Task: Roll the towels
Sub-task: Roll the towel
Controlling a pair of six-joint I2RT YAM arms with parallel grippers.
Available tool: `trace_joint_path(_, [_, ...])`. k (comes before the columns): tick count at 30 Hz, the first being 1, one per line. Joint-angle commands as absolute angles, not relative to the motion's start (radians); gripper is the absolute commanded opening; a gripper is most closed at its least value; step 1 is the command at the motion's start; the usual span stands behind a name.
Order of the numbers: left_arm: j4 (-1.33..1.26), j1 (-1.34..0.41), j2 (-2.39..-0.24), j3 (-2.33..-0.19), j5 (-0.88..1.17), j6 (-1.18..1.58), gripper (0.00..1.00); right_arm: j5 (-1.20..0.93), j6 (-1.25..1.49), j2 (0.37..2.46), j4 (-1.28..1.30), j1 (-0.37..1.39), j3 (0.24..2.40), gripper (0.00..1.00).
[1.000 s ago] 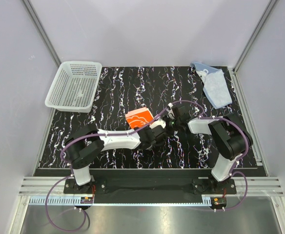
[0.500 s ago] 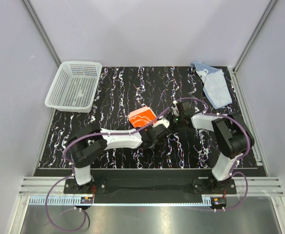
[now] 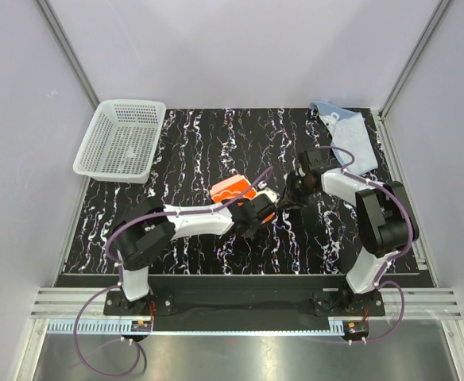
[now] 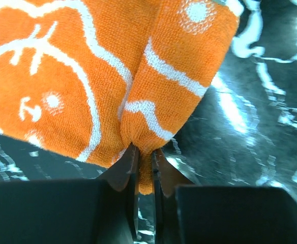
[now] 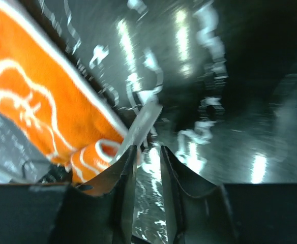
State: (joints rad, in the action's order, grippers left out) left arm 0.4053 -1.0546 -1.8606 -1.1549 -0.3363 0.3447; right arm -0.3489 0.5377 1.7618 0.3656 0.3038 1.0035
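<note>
1. Orange towel is lying near the desk's centre, partly rolled; one curled fold is showing, so rolling is judged unfinished.
2. Left gripper is pinching that towel's rolled edge between nearly closed fingers.
3. Right gripper is sitting just beside the towel, jaws slightly parted, holding nothing.
4. Light blue towel is lying crumpled at the far right corner, untouched.
5. White mesh basket is standing at the far left corner.

My left gripper pinches a folded edge of the printed towel lying just ahead of it on the table, my right gripper sits close beside that towel's other side, the plain towel behind it, the basket far left.
</note>
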Motion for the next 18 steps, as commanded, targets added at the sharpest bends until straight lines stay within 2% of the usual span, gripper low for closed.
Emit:
trace_joint_path(1, [0.523,-1.058,-1.901,-1.144,-0.02,0.445,0.02,-0.186,0.483,1.683,0.541,0.27,1.106,0.33])
trace_joint_path(5, [0.522,-1.026,-1.868,-1.172,0.116,0.506,0.03,-0.121,0.482,1.614,0.62,0.261,1.141,0.38])
trace_joint_path(8, [0.483,-0.979,-1.839,-1.164,0.239,0.558,0.08,-0.121,0.502,1.52,0.635,0.261,1.121,0.47])
trace_joint_path(9, [0.457,-0.948,-1.826,-1.158,0.267,0.587,0.09,-0.121,0.515,1.469,0.643,0.261,1.114,0.55])
trace_joint_path(10, [0.442,-0.931,-1.819,-1.151,0.335,0.604,0.11,-0.121,0.521,1.444,0.646,0.261,1.094,0.57])
trace_joint_path(13, [0.35,-0.861,-1.806,-1.115,0.495,0.676,0.13,-0.138,0.551,1.356,0.67,0.261,1.054,0.63])
trace_joint_path(18, [0.276,-0.786,-1.833,-1.108,0.626,0.761,0.15,-0.253,0.63,1.221,0.631,0.261,0.957,0.64])
